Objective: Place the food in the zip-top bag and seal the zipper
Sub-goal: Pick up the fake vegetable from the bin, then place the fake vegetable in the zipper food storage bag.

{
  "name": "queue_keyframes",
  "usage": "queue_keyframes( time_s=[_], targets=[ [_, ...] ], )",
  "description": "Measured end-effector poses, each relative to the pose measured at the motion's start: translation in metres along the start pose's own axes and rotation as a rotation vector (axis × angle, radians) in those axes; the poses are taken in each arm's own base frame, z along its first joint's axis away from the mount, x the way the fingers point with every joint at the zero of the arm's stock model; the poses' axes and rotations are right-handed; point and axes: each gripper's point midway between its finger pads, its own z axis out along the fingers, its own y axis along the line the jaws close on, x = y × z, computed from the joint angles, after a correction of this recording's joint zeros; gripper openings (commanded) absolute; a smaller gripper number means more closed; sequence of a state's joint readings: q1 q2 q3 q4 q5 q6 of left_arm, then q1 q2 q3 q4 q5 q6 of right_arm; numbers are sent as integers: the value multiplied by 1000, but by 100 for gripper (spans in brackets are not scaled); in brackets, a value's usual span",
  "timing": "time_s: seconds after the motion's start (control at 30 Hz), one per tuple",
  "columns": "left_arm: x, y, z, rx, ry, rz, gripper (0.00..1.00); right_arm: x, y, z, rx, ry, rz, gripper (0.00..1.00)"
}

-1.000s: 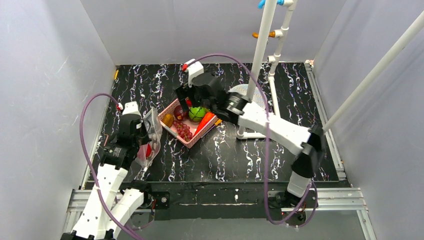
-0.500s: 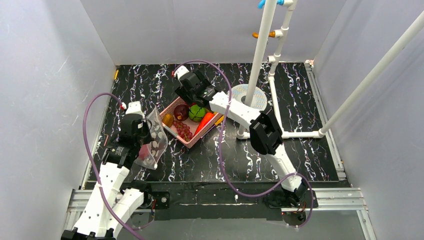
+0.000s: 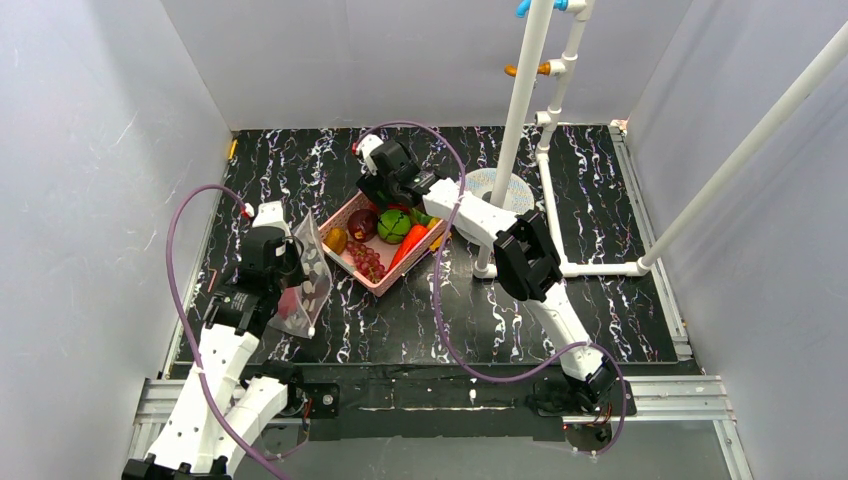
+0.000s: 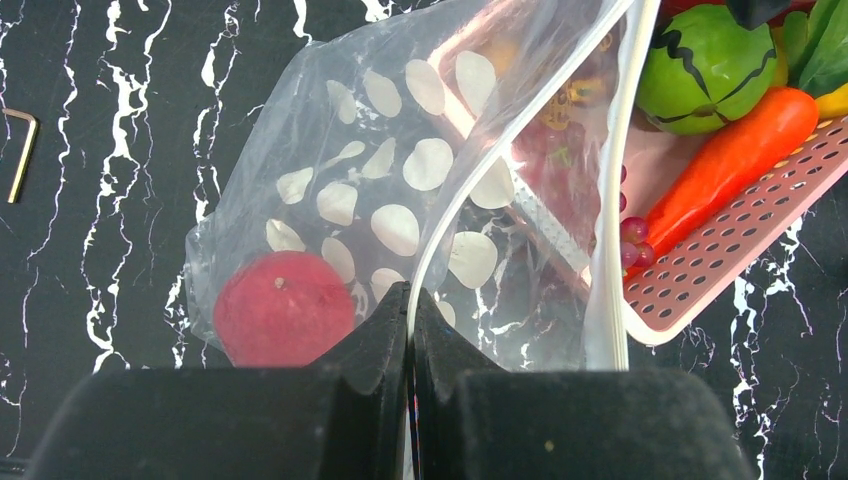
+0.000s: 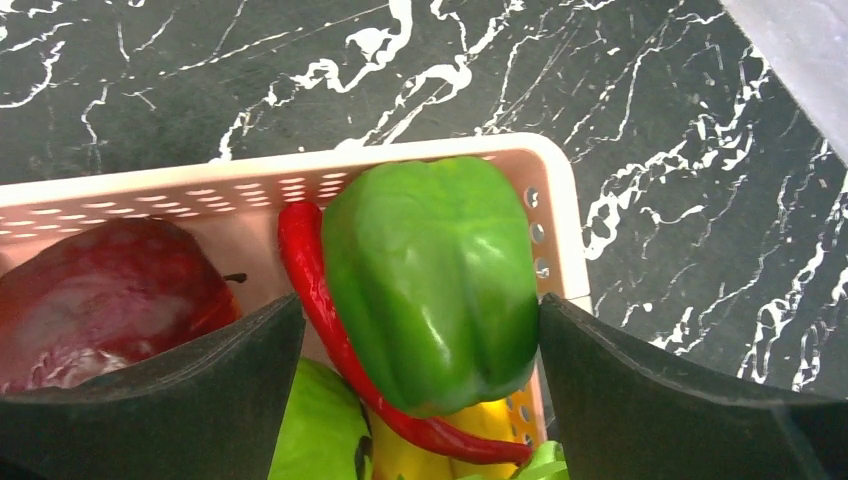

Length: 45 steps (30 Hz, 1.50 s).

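Observation:
My left gripper (image 4: 410,300) is shut on the mouth edge strip of the dotted zip-top bag (image 4: 400,200) and holds it up, left of the pink basket (image 3: 345,262). A red round fruit (image 4: 283,305) lies inside the bag. My right gripper (image 5: 420,340) is open over the basket's far corner, one jaw on each side of a green pepper (image 5: 430,270), with a red chili (image 5: 320,300) against it. A dark red apple (image 5: 100,290), a yellow piece (image 5: 470,440), a green round fruit (image 4: 705,65), a carrot (image 4: 730,160), grapes (image 3: 368,262) and a brown-orange fruit (image 3: 336,240) lie in the basket.
A white pipe frame (image 3: 520,120) stands right of the basket, with a white round disc (image 3: 495,185) at its foot. A small metal hex key (image 4: 20,150) lies on the black marbled table left of the bag. Grey walls close in on three sides.
My right arm has folded at the elbow and its gripper has come down over the basket's far corner. My left gripper has held the bag nearly still.

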<state>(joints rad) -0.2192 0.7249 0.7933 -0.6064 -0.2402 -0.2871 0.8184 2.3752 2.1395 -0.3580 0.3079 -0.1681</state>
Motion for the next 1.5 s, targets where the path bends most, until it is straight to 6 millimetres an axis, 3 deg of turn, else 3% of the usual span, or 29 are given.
queue_keyframes(
  time_s=[0.47,0.67,0.8,0.9,1.0,1.07,1.23,1.4,1.5],
  targets=[
    [3,-2,3,6,17,11,0,-10,7,12,-8,-27,82,16],
    [3,-2,3,9,18,12,0,-8,4,0,-1,-10,84,7],
    [3,-2,3,9,19,12,0,-13,1,-41,-7,0,80,3],
    [3,-3,3,12,20,12,0,-35,5,-87,-21,-56,86,1],
    [3,-3,3,15,21,12,0,-57,25,-135,-62,-124,101,1],
    [3,-4,3,17,22,12,0,-61,41,-157,-101,-144,116,1],
    [4,-8,3,39,24,11,0,-28,90,-198,-261,-104,135,1],
    [3,-17,3,92,26,8,0,13,104,-232,-374,-68,152,1],
    [3,-20,2,108,27,8,0,12,110,-262,-471,-119,200,1]
  ],
)
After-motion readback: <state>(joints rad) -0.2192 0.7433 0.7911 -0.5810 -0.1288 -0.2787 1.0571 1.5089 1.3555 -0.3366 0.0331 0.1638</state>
